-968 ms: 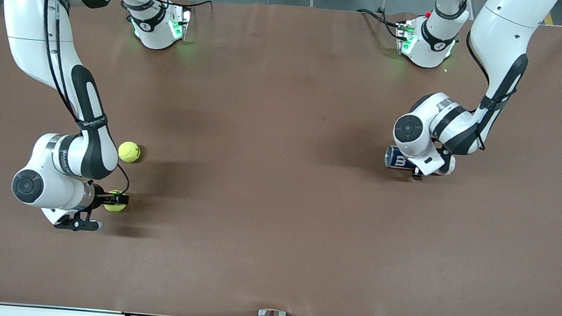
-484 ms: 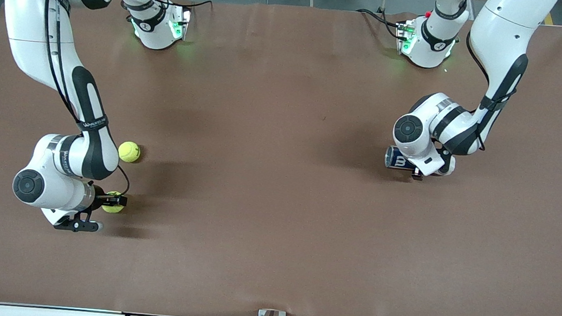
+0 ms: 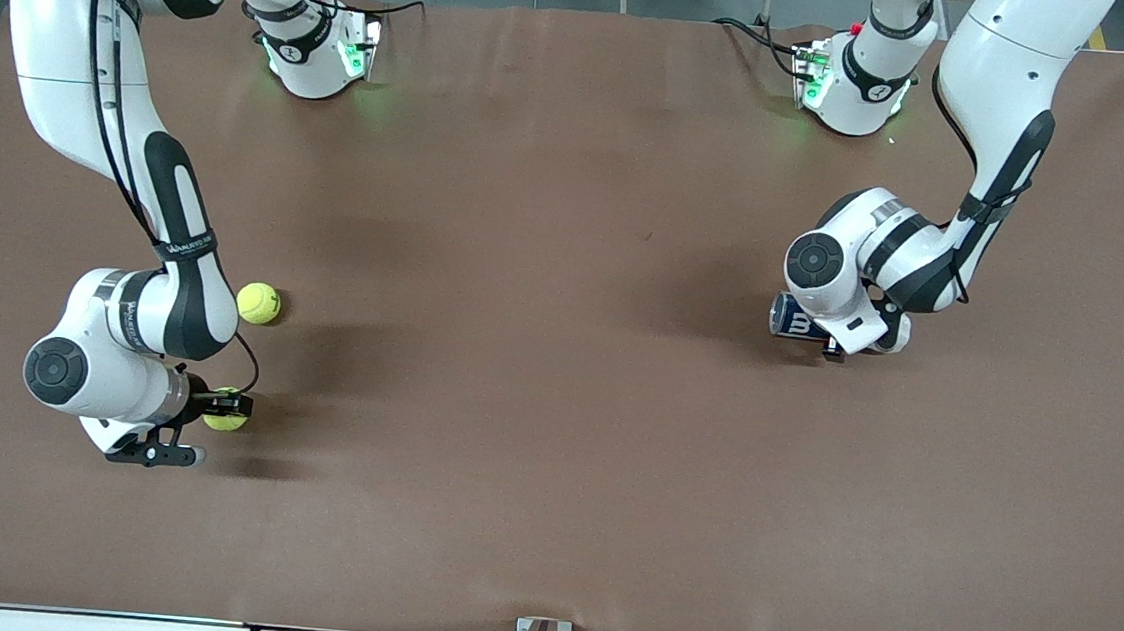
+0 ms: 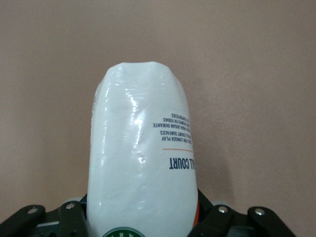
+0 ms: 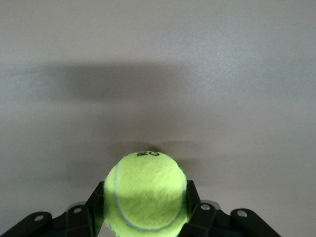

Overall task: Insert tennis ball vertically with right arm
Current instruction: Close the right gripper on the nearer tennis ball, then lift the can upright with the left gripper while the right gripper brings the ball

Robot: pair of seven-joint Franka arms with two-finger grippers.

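While both arms already have something in hand, the transfer between them is where this could fail.

Right gripper point(image 3: 236, 408): clamped on a yellow tennis ball point(image 3: 225, 410), low over the counter point(image 3: 533, 434) at the right arm's end; in the right wrist view the ball point(image 5: 146, 192) sits squeezed between the two pads.

Left gripper point(image 3: 832, 349): closed around a ball can point(image 3: 794, 320) that lies roughly on its side, low over the counter at the left arm's end; the wrist view shows the can point(image 4: 143, 153) running straight out from the gripper.

Spare ball point(image 3: 258, 303): a second tennis ball rests on the counter just beside the right arm's forearm, farther from the front camera than the held one.

Risk, can angle: the can is not upright, so a vertical drop would likely miss or bounce off the wall unless its mouth is turned up first.

Risk, grip: felt on a round ball gives little purchase; a fast swing could roll it out of the pads.

Risk, spare ball: the forearm could nudge it rolling as the arm moves off.

Risk, distance: ball and can are well apart, so the arms must meet without colliding.

Writing, can: "COURT" in dark blue capitals, with small print beside it too fine to read; a white "W"-like mark on the dark end in the front view.

Writing, ball: black letters, apparently "RC", at its edge.

Writing, arm: a band on the right forearm carries lettering I cannot make out.
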